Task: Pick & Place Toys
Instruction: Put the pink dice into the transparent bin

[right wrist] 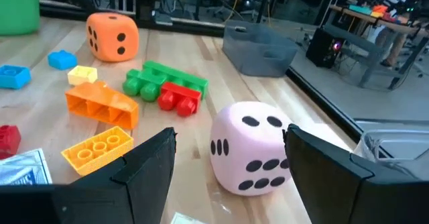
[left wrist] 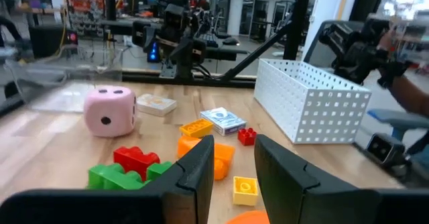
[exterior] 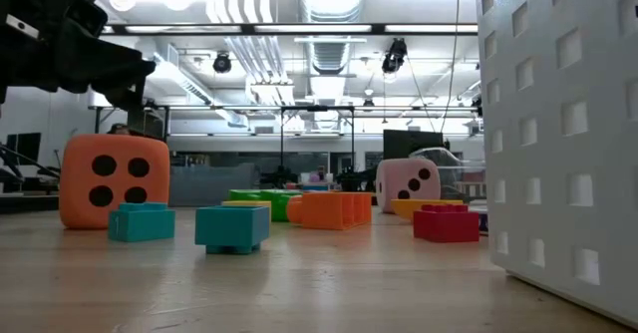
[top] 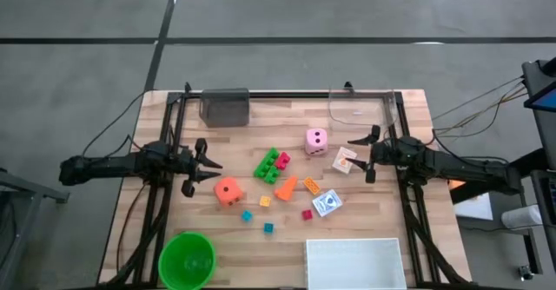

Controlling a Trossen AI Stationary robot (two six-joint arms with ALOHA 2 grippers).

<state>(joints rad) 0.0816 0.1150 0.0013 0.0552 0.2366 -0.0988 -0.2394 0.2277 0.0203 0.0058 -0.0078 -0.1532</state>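
The toys lie loose on the wooden table between my arms: a pink dotted die point(top: 316, 140), an orange die point(top: 228, 191), green and red bricks point(top: 271, 165), an orange wedge point(top: 287, 187), small teal, yellow and red cubes, and printed cards point(top: 327, 204). My left gripper point(top: 211, 168) is open and empty, just left of the orange die. My right gripper point(top: 358, 158) is open wide and empty, right of the pink die point(right wrist: 251, 147), which shows between its fingers a little ahead of them. A small card point(top: 345, 161) lies just in front of the right gripper.
A round green bowl point(top: 187, 260) stands at the near left and a white holed tray point(top: 354, 262) at the near right. A grey bin point(top: 225, 106) and a clear container point(top: 365, 108) stand at the far edge. Dark frame rails run along the table's sides.
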